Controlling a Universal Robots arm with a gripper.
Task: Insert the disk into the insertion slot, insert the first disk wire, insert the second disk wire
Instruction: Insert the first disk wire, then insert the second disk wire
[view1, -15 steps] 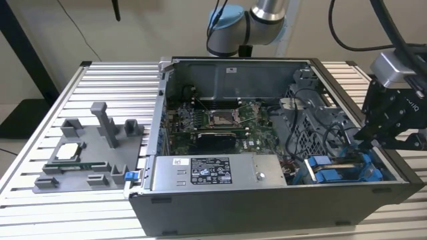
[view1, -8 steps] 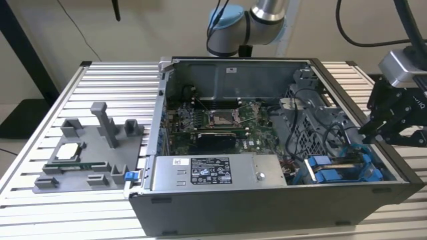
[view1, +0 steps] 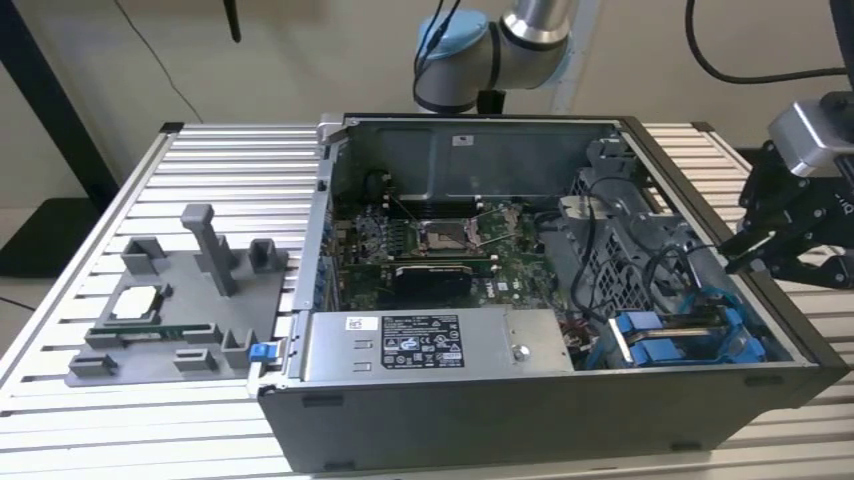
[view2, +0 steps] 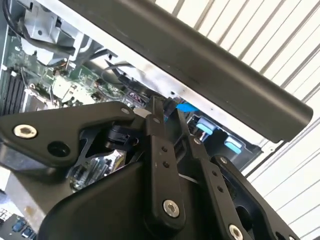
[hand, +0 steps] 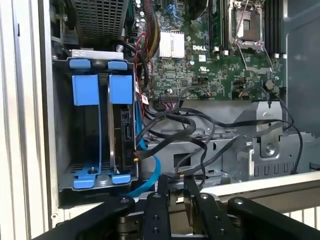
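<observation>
Arm (view1: 523, 35): a silver tube (view1: 545, 12) is running into rounded grey joint housings (view1: 461, 78), one of them wearing a pale blue end cap (view1: 447, 35), with a black cable (view1: 698, 40) looping beside it. Gripper (hand: 176, 184): matt black throughout, it is showing flat linkage bars (view2: 160, 165) pinned with silver round-headed screws (view2: 171, 208) and dotted with small dark holes along their length. In the exterior view a light grey box (view1: 807, 140) is sitting on its black body.
</observation>
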